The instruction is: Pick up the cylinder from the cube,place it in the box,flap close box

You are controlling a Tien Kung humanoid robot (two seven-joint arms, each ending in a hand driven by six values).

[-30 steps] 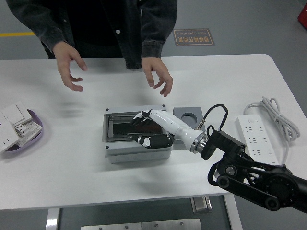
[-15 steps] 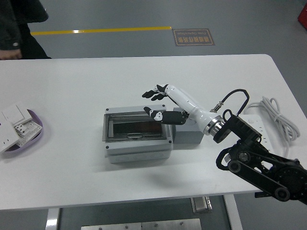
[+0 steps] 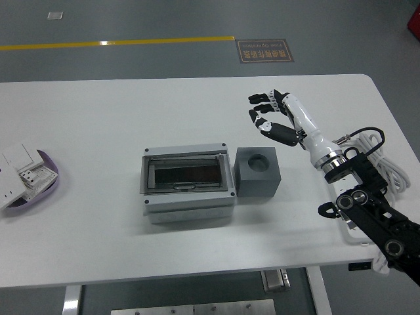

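Hovering above the desk (image 3: pixel 98 118) to the upper right of the cube (image 3: pixel 258 171), the right hand (image 3: pixel 270 117) is being held with fingers spread, grasping nothing. The cube's round socket is showing empty. The box (image 3: pixel 188 184) is sitting just left of the cube, its clear flap lying shut; the cylinder cannot be made out.

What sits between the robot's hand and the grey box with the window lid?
In the head view, the grey cube stands beside the box, between it and the raised right hand, its round socket empty.
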